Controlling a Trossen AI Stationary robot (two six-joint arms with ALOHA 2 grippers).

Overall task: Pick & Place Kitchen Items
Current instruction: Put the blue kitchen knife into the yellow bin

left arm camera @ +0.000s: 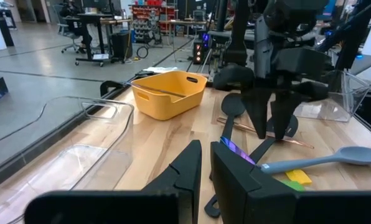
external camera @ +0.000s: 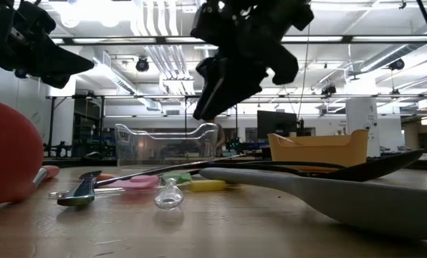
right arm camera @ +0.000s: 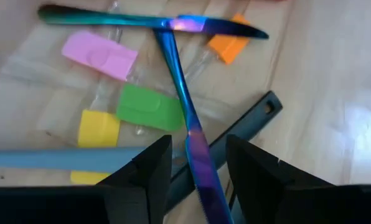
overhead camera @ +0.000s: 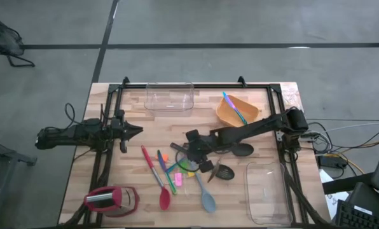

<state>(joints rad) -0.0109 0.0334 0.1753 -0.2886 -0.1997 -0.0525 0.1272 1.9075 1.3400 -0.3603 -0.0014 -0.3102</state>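
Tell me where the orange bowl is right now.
In the high view the orange bowl sits at the table's far edge, right of centre, just right of the clear tub, with a piece of blue cutlery lying in it.

High view overhead; low view table-level; wrist views close, sharing utensil pile (overhead camera: 183,168).

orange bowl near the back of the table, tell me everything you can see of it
The orange bowl is a rounded-square tub of what looks like matte plastic, with a cut-out handle slot in the wall facing the left wrist camera. It stands upright on the wooden table, toward the back right, between the clear tub and the right arm. A thin blue-and-pink utensil lies slanted inside it, one end over the rim. Nothing else touches it.
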